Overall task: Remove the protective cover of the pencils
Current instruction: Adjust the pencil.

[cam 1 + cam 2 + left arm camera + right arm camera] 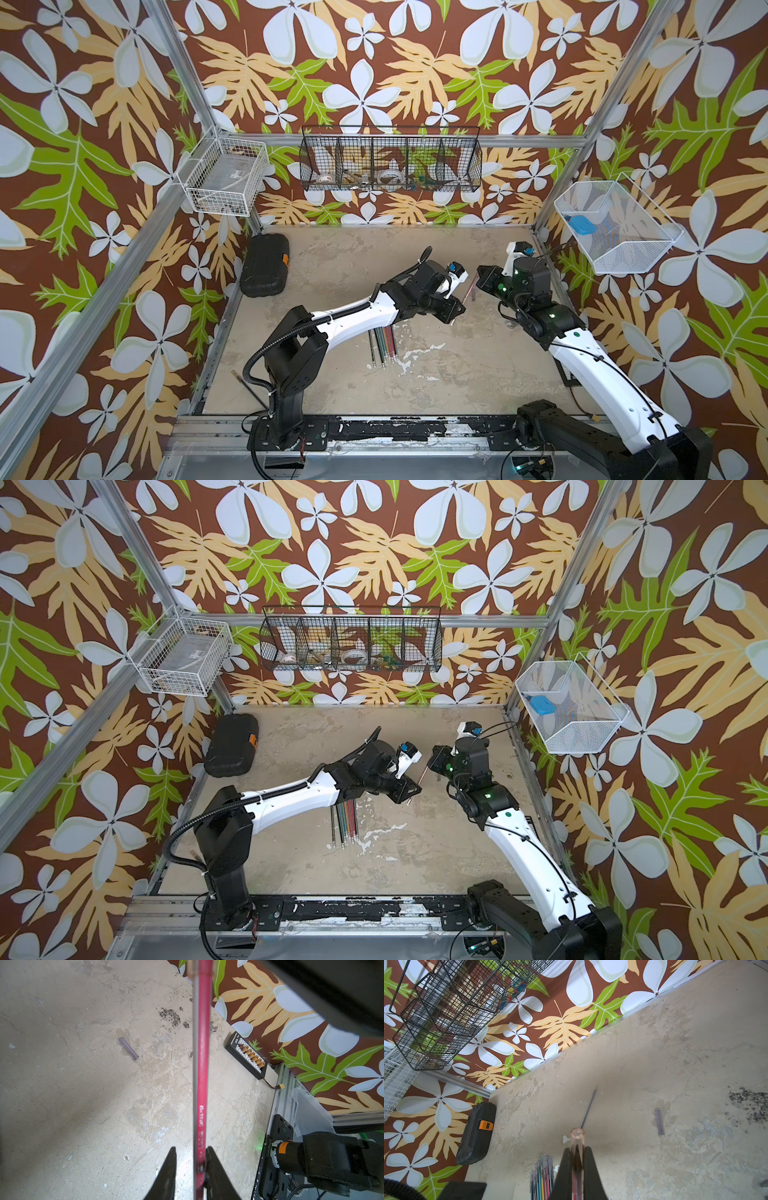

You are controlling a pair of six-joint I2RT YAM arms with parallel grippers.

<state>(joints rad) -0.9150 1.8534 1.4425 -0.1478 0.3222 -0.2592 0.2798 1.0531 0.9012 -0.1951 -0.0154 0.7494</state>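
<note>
Jaws of the left gripper [191,1150] are part open around a red pencil [202,1064]. In both top views it runs toward 1 o'clock to the right gripper [578,1149], whose jaws are closed on the clear cover [577,1136] at its end. Other pencils [384,347] lie bundled on the table [436,374], at 8 o'clock from the left gripper.

A white serial [270,1147], seemingly "J0250823023", runs along the black base plate [279,1126], lower right; the red pencil's [202,1064] print is illegible
</note>
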